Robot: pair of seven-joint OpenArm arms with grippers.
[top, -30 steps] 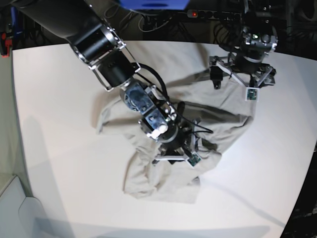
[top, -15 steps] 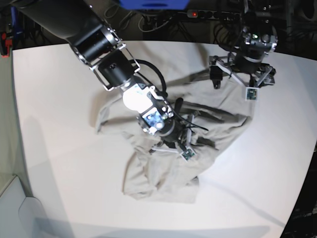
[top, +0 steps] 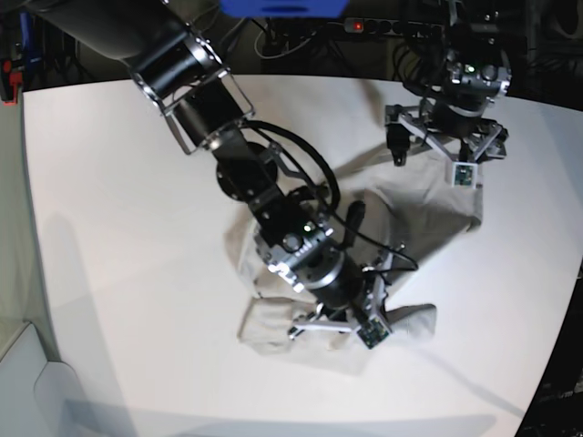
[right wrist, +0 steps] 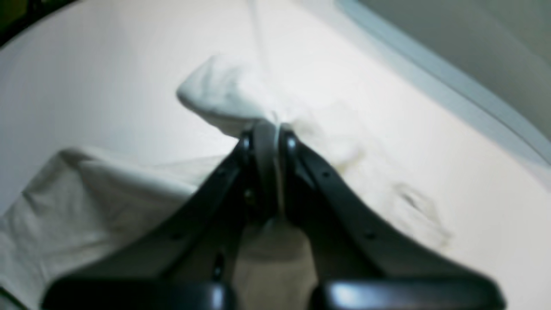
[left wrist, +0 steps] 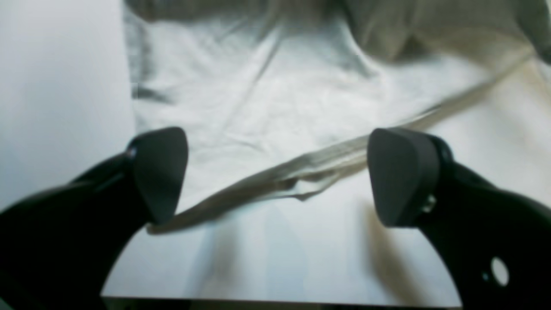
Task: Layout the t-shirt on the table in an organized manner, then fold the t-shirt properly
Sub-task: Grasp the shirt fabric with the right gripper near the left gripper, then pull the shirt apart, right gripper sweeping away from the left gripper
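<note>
Two pincers work the crumpled t-shirt (top: 401,214) lying mid-tabletop (top: 109,228): right pincer (right wrist: 267,133) clamped on a fabric bunch at 6 o'clock, left pincer (left wrist: 275,176) spread wide over the 1 o'clock hem; soft, limp cloth, best gripped at seams.

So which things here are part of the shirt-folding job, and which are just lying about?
Part of the job:
- t-shirt, bunched
- table
- right gripper, shut on the t-shirt
- left gripper, open above the t-shirt

Just lying about:
- cables behind the table
- power strip behind the table
</note>
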